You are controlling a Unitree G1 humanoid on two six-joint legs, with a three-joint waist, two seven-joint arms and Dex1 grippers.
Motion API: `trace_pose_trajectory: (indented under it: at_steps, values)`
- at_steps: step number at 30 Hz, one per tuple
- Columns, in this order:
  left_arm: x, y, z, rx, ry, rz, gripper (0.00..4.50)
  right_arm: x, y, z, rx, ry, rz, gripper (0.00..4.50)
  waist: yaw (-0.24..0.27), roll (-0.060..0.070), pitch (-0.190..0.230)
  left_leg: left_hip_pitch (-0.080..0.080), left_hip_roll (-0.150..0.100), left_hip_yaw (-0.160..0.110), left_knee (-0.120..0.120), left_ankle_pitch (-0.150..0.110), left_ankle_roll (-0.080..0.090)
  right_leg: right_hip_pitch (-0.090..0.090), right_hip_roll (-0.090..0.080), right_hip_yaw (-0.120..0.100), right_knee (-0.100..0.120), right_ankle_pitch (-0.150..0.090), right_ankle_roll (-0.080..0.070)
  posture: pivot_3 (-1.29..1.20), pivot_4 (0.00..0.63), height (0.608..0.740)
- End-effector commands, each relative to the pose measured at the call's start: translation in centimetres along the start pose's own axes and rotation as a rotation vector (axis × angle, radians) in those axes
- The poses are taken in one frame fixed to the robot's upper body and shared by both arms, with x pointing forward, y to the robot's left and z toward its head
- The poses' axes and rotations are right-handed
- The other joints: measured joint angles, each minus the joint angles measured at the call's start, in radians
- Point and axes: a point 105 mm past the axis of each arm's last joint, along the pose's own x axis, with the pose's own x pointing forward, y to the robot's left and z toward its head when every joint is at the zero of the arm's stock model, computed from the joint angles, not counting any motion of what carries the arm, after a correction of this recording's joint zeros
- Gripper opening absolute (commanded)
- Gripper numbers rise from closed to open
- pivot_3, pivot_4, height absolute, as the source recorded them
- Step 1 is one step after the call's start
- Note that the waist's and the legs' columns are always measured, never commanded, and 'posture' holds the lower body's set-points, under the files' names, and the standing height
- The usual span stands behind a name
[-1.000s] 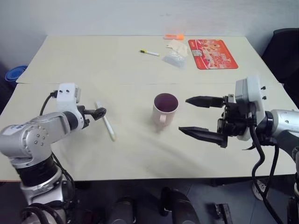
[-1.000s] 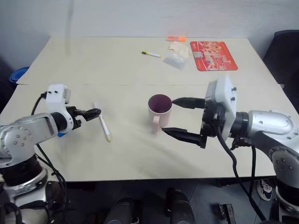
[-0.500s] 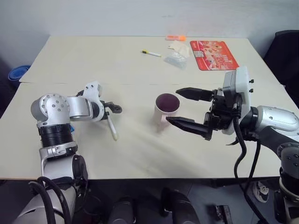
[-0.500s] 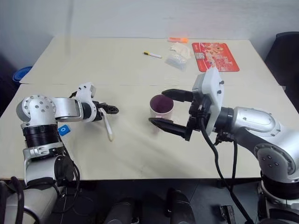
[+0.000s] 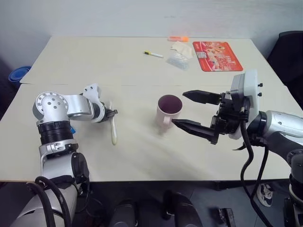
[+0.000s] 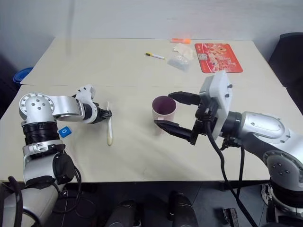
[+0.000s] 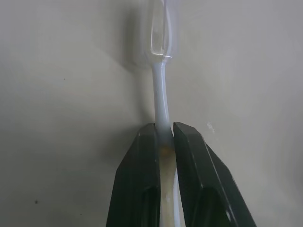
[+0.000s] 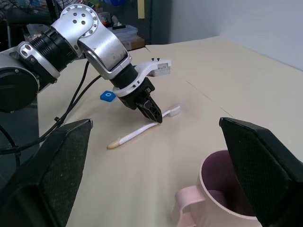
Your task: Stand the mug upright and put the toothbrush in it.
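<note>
Item, mug (image 5: 168, 109): upright on the table (image 5: 142, 156) with its mouth up and handle toward me, between my arms; my right gripper (image 5: 193, 110) hangs just beside it, fingers spread wide and holding nothing. Item, toothbrush (image 6: 109, 126): flat on the table well to the mug's left, my left gripper (image 5: 112, 113) pressed together on its neck just behind the bristled head, handle tip trailing toward me. Handling note: I judge the lift should be slow and straight up, since the pinch sits far from the middle and the long handle may swing or slip, then carry it across and lower the handle end into the mug.
</note>
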Motion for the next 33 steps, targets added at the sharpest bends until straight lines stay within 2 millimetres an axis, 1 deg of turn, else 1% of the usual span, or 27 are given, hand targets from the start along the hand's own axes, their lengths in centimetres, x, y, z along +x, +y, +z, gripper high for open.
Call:
trace_pose_trajectory:
  at_steps: [1,2,3,4,5,6,7,8,9,10,11,13,14,15,17,20,24,27,29,31,33]
  values:
    - [-0.9,1.5,2.0,0.002,-0.101,0.059,0.18,-0.7,-0.2,0.6,-0.055,0.017,-0.012,4.50,0.000,0.000,0.000,0.000,0.000,0.000,0.000,0.000,0.000,0.000,0.000,0.000,0.000,0.000,0.000,0.00,0.150,0.740]
    - [-1.3,1.5,3.1,0.009,-0.161,0.053,0.18,-0.8,-0.2,0.5,-0.060,0.023,-0.014,4.50,0.000,0.000,0.000,0.000,0.000,0.001,0.000,0.000,0.000,0.000,0.002,-0.001,0.000,0.000,0.000,0.00,0.150,0.740]
    - [-1.8,0.9,4.3,0.015,-0.221,0.019,0.18,-0.9,-0.3,0.5,-0.063,0.028,-0.017,4.50,-0.001,0.000,0.000,0.000,0.000,0.002,0.000,0.000,-0.001,-0.001,0.002,-0.002,0.000,0.000,0.000,0.00,0.150,0.740]
    - [-2.6,-0.7,6.2,0.067,-0.328,-0.071,0.18,-1.0,-0.5,0.5,-0.064,0.033,-0.021,4.50,-0.001,0.000,0.000,0.000,0.000,0.003,0.000,0.000,-0.001,-0.001,0.002,-0.003,0.000,0.000,0.000,0.00,0.150,0.740]
    - [-4.0,-2.8,8.1,0.144,-0.458,-0.174,0.18,-1.1,-0.6,0.4,-0.065,0.038,-0.027,4.50,-0.001,0.000,0.000,-0.001,0.000,0.004,0.000,0.000,-0.001,-0.002,0.003,-0.004,-0.001,0.000,0.000,0.00,0.150,0.740]
    - [-5.6,-5.4,9.5,0.231,-0.576,-0.310,0.18,-1.2,-0.8,0.4,-0.064,0.041,-0.034,4.50,0.001,0.000,0.000,-0.002,0.000,0.005,0.000,0.000,-0.001,-0.002,0.004,-0.006,-0.001,0.000,0.000,0.00,0.150,0.740]
    - [-7.1,-7.6,10.2,0.280,-0.655,-0.435,0.18,-1.4,-1.0,0.4,-0.060,0.038,-0.044,4.50,0.003,0.000,0.000,-0.003,0.000,0.007,0.000,0.000,-0.002,-0.003,0.004,-0.008,-0.002,0.000,0.000,0.00,0.150,0.740]
    - [-8.4,-9.3,10.6,0.289,-0.713,-0.548,0.18,-1.5,-1.1,0.4,-0.052,0.033,-0.053,4.50,0.005,0.000,0.000,-0.005,0.001,0.007,0.000,0.000,-0.002,-0.003,0.004,-0.012,-0.003,0.000,-0.001,0.00,0.150,0.740]
    - [-9.1,-10.3,10.8,0.289,-0.743,-0.617,0.18,-1.6,-1.3,0.4,-0.046,0.029,-0.059,4.50,0.007,0.000,0.000,-0.005,0.001,0.007,0.000,0.000,-0.002,-0.002,0.003,-0.012,-0.004,0.000,-0.001,0.00,0.150,0.740]
    - [-10.2,-12.2,10.6,0.315,-0.776,-0.722,0.18,-1.6,-1.4,0.3,-0.046,0.035,-0.072,4.50,0.007,0.000,0.000,-0.006,0.001,0.007,0.000,0.000,-0.001,-0.002,0.002,-0.012,-0.005,0.000,0.000,0.00,0.150,0.740]
    - [-11.0,-13.4,10.3,0.339,-0.796,-0.789,0.18,-1.6,-1.6,0.2,-0.048,0.040,-0.080,4.50,0.005,0.000,0.000,-0.006,0.001,0.007,0.000,0.000,-0.001,-0.001,0.002,-0.012,-0.006,0.000,0.000,0.00,0.150,0.740]
    - [-12.3,-16.2,8.9,0.437,-0.832,-0.929,0.18,-1.5,-1.6,0.0,-0.047,0.044,-0.084,4.50,0.001,0.000,0.000,-0.005,0.000,0.008,-0.001,-0.001,0.000,-0.001,0.002,-0.012,-0.007,0.001,0.001,0.00,0.150,0.740]
    - [-12.5,-17.2,8.2,0.475,-0.846,-0.974,0.18,-1.5,-1.5,0.0,-0.041,0.039,-0.082,4.50,-0.001,0.000,0.000,-0.005,0.000,0.008,0.000,-0.001,0.000,-0.001,0.002,-0.012,-0.007,0.001,0.001,0.00,0.150,0.740]
    - [-12.6,-17.7,7.7,0.499,-0.856,-1.003,0.18,-1.5,-1.5,0.0,-0.038,0.035,-0.082,4.50,-0.002,0.000,0.000,-0.005,0.000,0.009,0.000,-0.001,0.000,-0.001,0.003,-0.012,-0.006,0.001,0.001,0.00,0.150,0.740]
    - [-11.1,-18.7,6.7,0.543,-0.820,-0.996,0.18,-1.4,-1.6,-0.1,-0.034,0.035,-0.093,4.50,-0.003,0.000,0.000,-0.003,0.000,0.008,0.000,0.000,-0.001,-0.001,0.004,-0.011,-0.005,0.001,0.000,0.00,0.150,0.740]
    - [-10.1,-19.8,5.0,0.666,-0.801,-1.005,0.18,-1.5,-1.8,-0.2,-0.036,0.037,-0.119,4.50,-0.003,0.000,0.000,-0.003,0.000,0.008,0.000,0.001,-0.002,-0.001,0.006,-0.010,-0.005,0.002,-0.002,0.00,0.150,0.740]
    - [-8.4,-19.8,3.4,0.833,-0.793,-0.950,0.18,-1.6,-2.2,-0.3,-0.041,0.032,-0.161,4.50,-0.001,0.000,0.000,-0.003,0.001,0.006,0.000,0.001,-0.001,-0.001,0.006,-0.010,-0.005,0.003,-0.002,0.00,0.150,0.740]
    - [-7.6,-19.8,2.5,0.852,-0.768,-0.967,0.18,-1.4,-2.4,-0.4,-0.039,0.024,-0.187,4.50,0.000,0.000,0.000,-0.004,0.002,0.006,0.000,0.001,-0.001,-0.001,0.006,-0.010,-0.006,0.003,-0.002,0.00,0.150,0.740]
    - [-7.2,-19.7,1.9,0.841,-0.745,-0.982,0.78,-1.3,-2.4,-0.4,-0.035,0.017,-0.194,4.50,0.000,0.000,0.000,-0.004,0.002,0.005,0.000,0.001,0.000,-0.001,0.005,-0.010,-0.006,0.003,-0.002,0.00,0.150,0.740]
    - [-6.9,-19.5,1.7,0.822,-0.724,-0.988,1.29,-1.2,-2.4,-0.5,-0.034,0.015,-0.197,4.50,0.000,0.000,0.000,-0.004,0.002,0.004,0.000,0.001,0.000,-0.001,0.005,-0.010,-0.006,0.003,-0.002,0.00,0.150,0.740]
    - [-6.7,-18.6,2.2,0.766,-0.718,-0.964,1.88,-1.1,-2.5,-0.6,-0.032,0.017,-0.202,4.50,0.000,0.000,0.000,-0.004,0.002,0.003,0.000,0.001,0.000,-0.001,0.004,-0.010,-0.006,0.003,-0.002,0.00,0.150,0.740]
